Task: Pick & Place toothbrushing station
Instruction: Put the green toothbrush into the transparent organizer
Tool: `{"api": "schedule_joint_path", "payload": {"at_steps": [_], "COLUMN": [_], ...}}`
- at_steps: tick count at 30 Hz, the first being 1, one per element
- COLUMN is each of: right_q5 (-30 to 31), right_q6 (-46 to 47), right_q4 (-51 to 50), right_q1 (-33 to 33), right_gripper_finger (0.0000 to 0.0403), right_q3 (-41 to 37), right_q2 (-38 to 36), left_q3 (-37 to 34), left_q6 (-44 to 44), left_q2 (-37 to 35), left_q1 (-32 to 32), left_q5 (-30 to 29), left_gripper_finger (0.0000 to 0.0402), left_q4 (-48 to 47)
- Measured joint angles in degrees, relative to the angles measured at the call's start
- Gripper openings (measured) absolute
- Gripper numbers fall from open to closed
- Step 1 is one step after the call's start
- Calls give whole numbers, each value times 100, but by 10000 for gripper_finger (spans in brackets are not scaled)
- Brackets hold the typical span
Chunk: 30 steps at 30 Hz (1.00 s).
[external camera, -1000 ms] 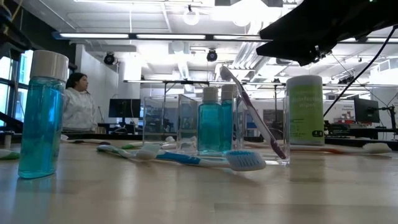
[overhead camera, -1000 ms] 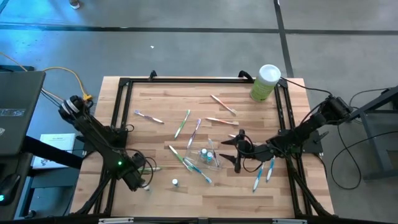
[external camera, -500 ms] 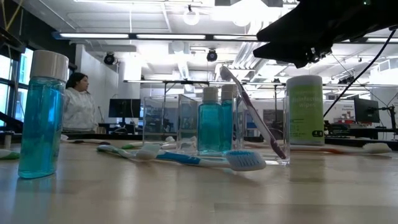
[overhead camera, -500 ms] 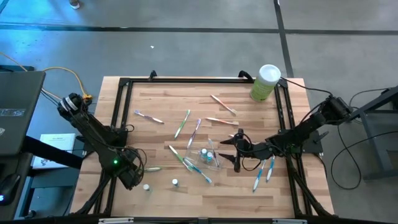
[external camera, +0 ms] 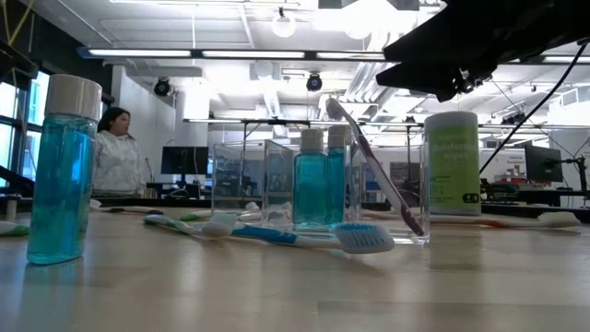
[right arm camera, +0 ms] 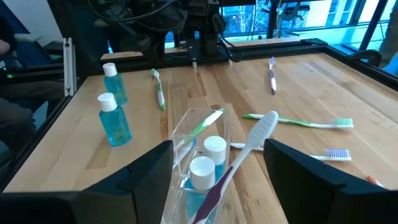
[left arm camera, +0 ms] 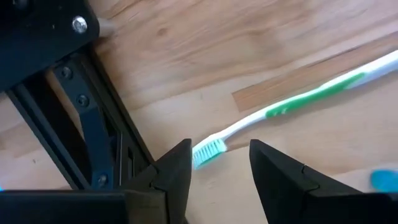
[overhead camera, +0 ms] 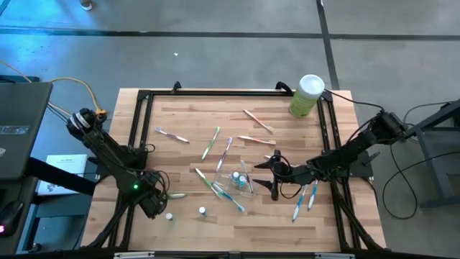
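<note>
Here, the clear plastic cup [right arm camera: 199,155] is seen just ahead of the right gripper [overhead camera: 274,173], whose fingers are parted above and to the right of it without touching it. Two small teal bottles with white caps [right arm camera: 205,163] stand inside the cup, and a white and purple toothbrush [right arm camera: 239,158] leans out over its rim. The cup [overhead camera: 244,180] sits near the table's middle, on bare wood. Around it, toothbrushes are scattered: a blue one [overhead camera: 231,198] lies against its near side, green ones [overhead camera: 210,142] farther off, and two blue ones [overhead camera: 305,199] near the right frame rail. Two more teal bottles [overhead camera: 203,211] stand apart toward the left front, with open wood between them and the cup.

The left gripper [left arm camera: 219,163] is held low at the left front corner, beside the black frame rail [left arm camera: 93,118], its fingers parted over the bristle end of a green and white toothbrush [left arm camera: 292,106]. It has drawn back slightly toward the corner since a second ago; the right gripper is unchanged.

At the far right edge a pale-green canister [overhead camera: 307,95] stands clear of everything.
</note>
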Motion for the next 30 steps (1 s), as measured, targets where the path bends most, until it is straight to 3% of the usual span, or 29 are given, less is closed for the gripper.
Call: {"api": "schedule_joint_path", "payload": {"at_steps": [13, 17, 30], "right_q5": [-2, -2, -138], "right_q6": [-2, 69, 146], "right_q4": [-46, -92, -210], "right_q1": [0, 0, 0], "right_gripper_finger": [243, 243, 243], "right_q3": [0, 0, 0], "right_q2": [4, 4, 4], "left_q3": [-7, -11, -13], "left_q6": [709, 426, -346], "left_q2": [434, 464, 464], "left_q1": [-34, 50, 79], "left_q5": [131, 450, 493], "left_gripper_finger": [154, 154, 154], "left_q4": [321, 289, 289]}}
